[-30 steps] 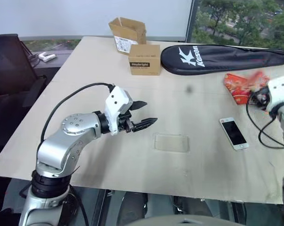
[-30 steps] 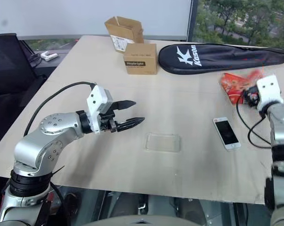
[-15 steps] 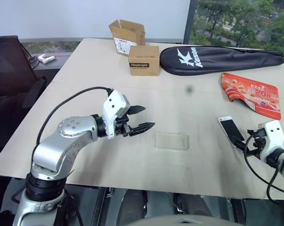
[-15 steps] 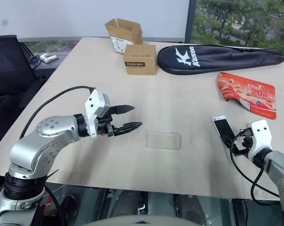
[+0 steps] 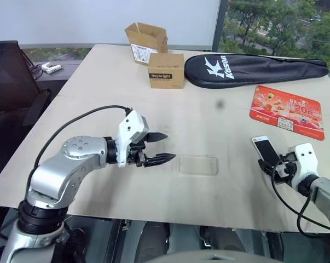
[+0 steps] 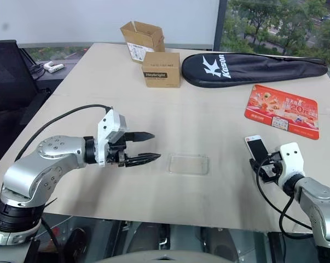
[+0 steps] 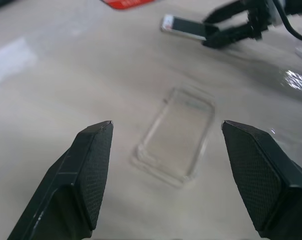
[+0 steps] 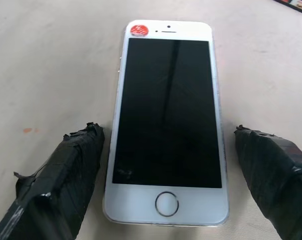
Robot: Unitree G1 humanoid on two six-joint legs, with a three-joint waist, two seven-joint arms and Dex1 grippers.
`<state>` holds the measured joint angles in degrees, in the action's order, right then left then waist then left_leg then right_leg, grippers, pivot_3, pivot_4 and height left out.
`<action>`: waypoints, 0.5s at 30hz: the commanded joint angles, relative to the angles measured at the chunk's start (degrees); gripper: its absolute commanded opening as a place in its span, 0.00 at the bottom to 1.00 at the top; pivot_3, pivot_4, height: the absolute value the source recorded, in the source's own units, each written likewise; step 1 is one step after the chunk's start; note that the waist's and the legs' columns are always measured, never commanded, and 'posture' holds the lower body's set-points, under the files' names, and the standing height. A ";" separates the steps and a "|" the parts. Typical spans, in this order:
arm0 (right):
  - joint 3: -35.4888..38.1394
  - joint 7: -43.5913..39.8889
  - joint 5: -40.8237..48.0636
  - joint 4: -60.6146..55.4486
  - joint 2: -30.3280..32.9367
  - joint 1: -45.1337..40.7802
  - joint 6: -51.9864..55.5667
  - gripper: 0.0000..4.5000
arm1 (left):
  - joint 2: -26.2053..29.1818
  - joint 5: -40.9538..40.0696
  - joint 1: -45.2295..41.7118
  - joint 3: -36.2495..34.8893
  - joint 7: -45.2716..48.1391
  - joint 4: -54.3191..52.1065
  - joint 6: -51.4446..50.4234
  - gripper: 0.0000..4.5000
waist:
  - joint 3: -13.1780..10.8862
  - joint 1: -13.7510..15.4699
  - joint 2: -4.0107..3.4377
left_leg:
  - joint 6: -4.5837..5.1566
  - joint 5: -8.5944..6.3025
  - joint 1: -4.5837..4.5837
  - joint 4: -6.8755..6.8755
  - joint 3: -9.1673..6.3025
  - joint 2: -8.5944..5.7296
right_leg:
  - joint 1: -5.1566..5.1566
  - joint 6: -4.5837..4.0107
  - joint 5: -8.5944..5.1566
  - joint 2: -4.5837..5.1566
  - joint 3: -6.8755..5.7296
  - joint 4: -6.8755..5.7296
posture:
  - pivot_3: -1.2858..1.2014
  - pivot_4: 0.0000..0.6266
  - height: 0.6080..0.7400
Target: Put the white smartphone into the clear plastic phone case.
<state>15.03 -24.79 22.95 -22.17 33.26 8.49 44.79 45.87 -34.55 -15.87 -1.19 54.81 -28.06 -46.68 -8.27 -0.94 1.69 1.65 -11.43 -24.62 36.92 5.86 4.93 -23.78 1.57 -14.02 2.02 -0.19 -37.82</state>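
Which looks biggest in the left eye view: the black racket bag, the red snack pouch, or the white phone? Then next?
1. Black racket bag, the longest.
2. Red snack pouch.
3. White phone, though it lies nearer the camera than the others.

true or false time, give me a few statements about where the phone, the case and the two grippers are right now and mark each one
1. The white smartphone lies screen up on the table. True.
2. The phone already sits inside the clear plastic phone case. False: the case lies empty, apart from the phone.
3. The right gripper has its jaws open on either side of the phone. True.
4. The left gripper is shut on the case. False: its jaws are open, short of the case.
5. The orange-red snack pouch covers the case. False: it lies beyond the phone, near the black racket bag.
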 commanded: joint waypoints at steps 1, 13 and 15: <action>-5.00 -1.49 0.14 0.81 0.10 3.01 4.49 0.99 | 2.01 -2.33 0.06 0.04 2.78 -1.92 -0.19 0.80 | 0.07 0.07 0.10 | 0.00 0.00 0.01 -0.05 -0.02 0.01 | 0.00 -0.01 -0.01 0.00 -0.02 0.01 | 0.52 0.24 0.94; -4.46 -0.86 -1.43 2.02 0.16 3.65 3.03 0.70 | 3.09 -2.25 -0.79 1.22 5.58 -1.09 1.23 0.80 | 0.42 0.23 0.58 | -0.05 -0.03 -0.01 -0.22 -0.14 0.10 | 0.01 -0.18 -0.11 0.05 -0.17 0.14 | 0.52 0.24 0.94; -4.28 -0.61 -2.00 2.27 0.04 3.52 2.31 0.63 | 3.12 -2.19 -0.86 1.24 5.69 -0.97 1.31 0.80 | 0.56 0.23 0.80 | -0.11 -0.07 0.00 -0.22 -0.15 0.11 | 0.01 -0.18 -0.11 0.13 -0.18 0.17 | 0.52 0.24 0.94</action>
<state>13.59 -24.86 21.50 -23.41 33.70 9.75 45.20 48.32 -36.21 -15.76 0.38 60.02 -28.23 -46.26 -7.71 -0.71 2.49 1.51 -11.51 -24.61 36.71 5.70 5.04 -23.78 1.39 -14.13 2.21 -0.39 -37.63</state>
